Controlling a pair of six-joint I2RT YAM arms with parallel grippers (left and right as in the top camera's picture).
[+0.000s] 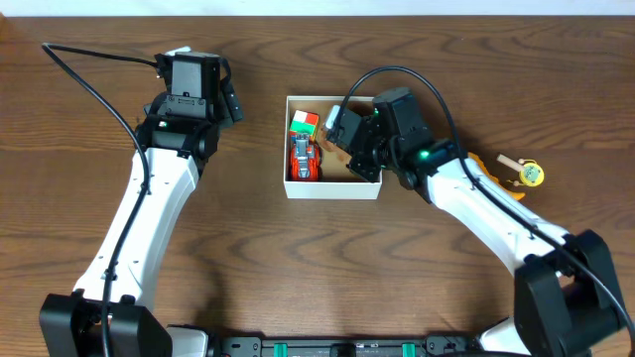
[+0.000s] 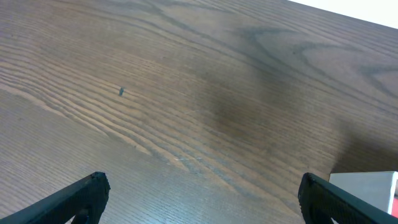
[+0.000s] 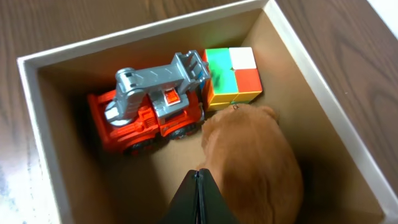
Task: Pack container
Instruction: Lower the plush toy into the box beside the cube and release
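The container (image 1: 332, 190) is a square white-walled box with a tan inside, at the table's middle. It holds a red and grey toy truck (image 1: 303, 159), a colourful cube (image 1: 304, 123) and a brown plush toy (image 1: 333, 155). My right gripper (image 1: 344, 132) hangs over the box's right half. In the right wrist view its fingertips (image 3: 198, 172) are pressed together with nothing seen between them, right beside the plush (image 3: 255, 155), near the truck (image 3: 149, 118) and cube (image 3: 233, 74), inside the box wall (image 3: 124, 34). My left gripper (image 1: 233, 104) is open and empty over bare table (image 2: 202, 186), left of the box.
An orange toy (image 1: 486, 169) and a small yellow and wooden toy (image 1: 526, 174) lie on the table right of the box, behind my right arm. A corner of the box (image 2: 367, 183) shows at the right edge of the left wrist view.
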